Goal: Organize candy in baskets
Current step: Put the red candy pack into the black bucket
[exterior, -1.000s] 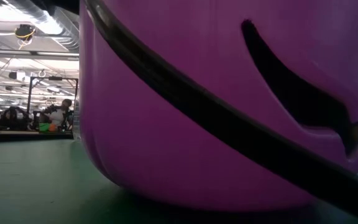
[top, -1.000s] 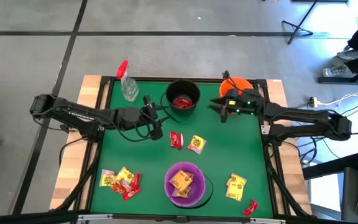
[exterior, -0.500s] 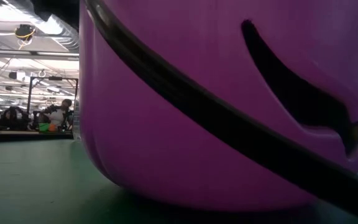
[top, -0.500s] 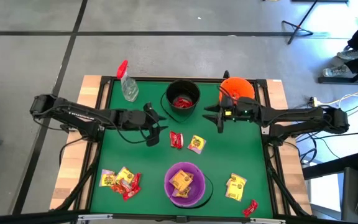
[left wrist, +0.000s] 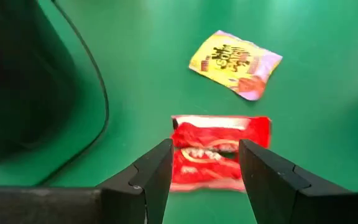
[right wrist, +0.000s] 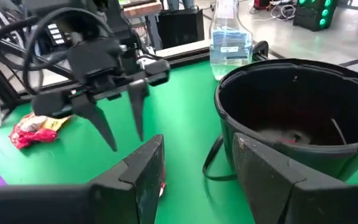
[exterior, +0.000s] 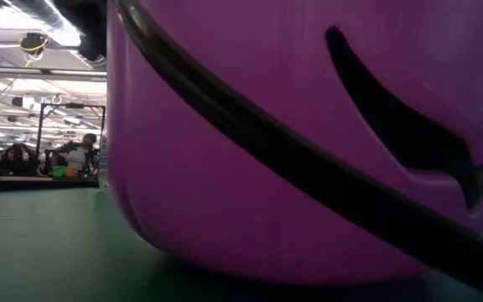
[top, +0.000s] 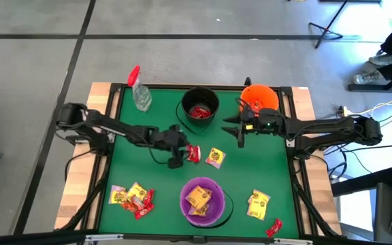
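Observation:
My left gripper [top: 182,154] [left wrist: 205,146] is open and points down over a red candy packet [top: 194,154] [left wrist: 219,155] lying flat mid-table; its fingers stand on either side of the packet's near end, not touching it. A yellow packet [top: 215,158] [left wrist: 235,62] lies just beyond. My right gripper [top: 235,127] [right wrist: 194,146] is open and hovers between the black bucket [top: 200,107] [right wrist: 297,118] and the orange bucket [top: 260,96]. The black bucket holds red candy. The purple bucket [top: 203,201] [exterior: 292,143] holds a yellow packet.
A clear spray bottle [top: 140,92] [right wrist: 229,37] stands at the far left corner. Loose packets lie near left [top: 131,198] and near right [top: 258,204], with a red one [top: 274,227] by the near edge. The black bucket's wire handle [left wrist: 101,93] rests on the mat beside my left gripper.
My left gripper has moved down and a little toward the table's near edge, away from the black bucket, and come over the red packet. My right gripper has shifted a little left and toward the near edge, uncovering the orange bucket, then stayed still.

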`<state>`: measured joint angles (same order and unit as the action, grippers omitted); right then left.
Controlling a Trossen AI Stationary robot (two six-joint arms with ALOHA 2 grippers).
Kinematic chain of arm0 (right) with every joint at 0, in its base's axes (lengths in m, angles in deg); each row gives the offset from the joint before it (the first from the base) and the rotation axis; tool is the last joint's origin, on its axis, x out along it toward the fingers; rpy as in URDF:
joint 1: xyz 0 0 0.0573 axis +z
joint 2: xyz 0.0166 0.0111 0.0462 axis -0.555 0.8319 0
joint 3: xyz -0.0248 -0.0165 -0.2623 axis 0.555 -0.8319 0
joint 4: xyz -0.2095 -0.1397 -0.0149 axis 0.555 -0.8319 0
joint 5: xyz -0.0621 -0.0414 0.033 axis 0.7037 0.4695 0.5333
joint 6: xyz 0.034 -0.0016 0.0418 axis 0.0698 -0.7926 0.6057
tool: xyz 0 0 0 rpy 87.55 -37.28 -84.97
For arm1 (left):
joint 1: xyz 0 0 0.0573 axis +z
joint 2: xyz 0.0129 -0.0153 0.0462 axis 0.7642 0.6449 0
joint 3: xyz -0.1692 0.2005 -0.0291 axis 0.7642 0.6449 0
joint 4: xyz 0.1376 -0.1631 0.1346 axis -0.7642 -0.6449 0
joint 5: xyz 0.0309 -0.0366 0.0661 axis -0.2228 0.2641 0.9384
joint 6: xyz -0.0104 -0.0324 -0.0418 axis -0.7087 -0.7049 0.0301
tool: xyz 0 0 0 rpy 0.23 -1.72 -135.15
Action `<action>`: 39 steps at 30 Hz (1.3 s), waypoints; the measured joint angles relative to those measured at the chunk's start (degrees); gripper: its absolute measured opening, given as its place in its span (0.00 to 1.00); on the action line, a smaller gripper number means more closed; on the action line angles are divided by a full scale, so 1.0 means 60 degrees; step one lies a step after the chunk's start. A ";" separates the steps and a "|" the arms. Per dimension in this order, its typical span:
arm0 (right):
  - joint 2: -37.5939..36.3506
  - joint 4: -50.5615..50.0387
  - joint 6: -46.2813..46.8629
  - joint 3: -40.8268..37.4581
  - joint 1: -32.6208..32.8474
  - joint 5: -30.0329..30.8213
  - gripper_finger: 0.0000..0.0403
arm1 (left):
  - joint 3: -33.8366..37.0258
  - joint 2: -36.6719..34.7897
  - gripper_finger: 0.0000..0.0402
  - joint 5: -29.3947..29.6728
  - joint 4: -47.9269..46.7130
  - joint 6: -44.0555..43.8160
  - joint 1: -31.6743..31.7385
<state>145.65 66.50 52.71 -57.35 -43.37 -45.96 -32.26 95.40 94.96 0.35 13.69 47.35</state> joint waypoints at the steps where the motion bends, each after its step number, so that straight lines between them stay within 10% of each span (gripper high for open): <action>1: 0.0000 -0.0081 -0.0085 0.0000 -0.0013 -0.0009 0.47 | -0.0116 0.0142 0.43 -0.0206 -0.0031 0.0071 0.0127; 39: 0.0000 -0.0439 -0.0151 0.0000 -0.0017 0.1539 0.47 | -0.0813 0.2361 0.64 -0.2435 0.0202 0.3552 0.1145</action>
<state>145.65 63.87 51.80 -57.35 -43.47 -36.72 -37.14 109.57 80.35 1.56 35.00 54.22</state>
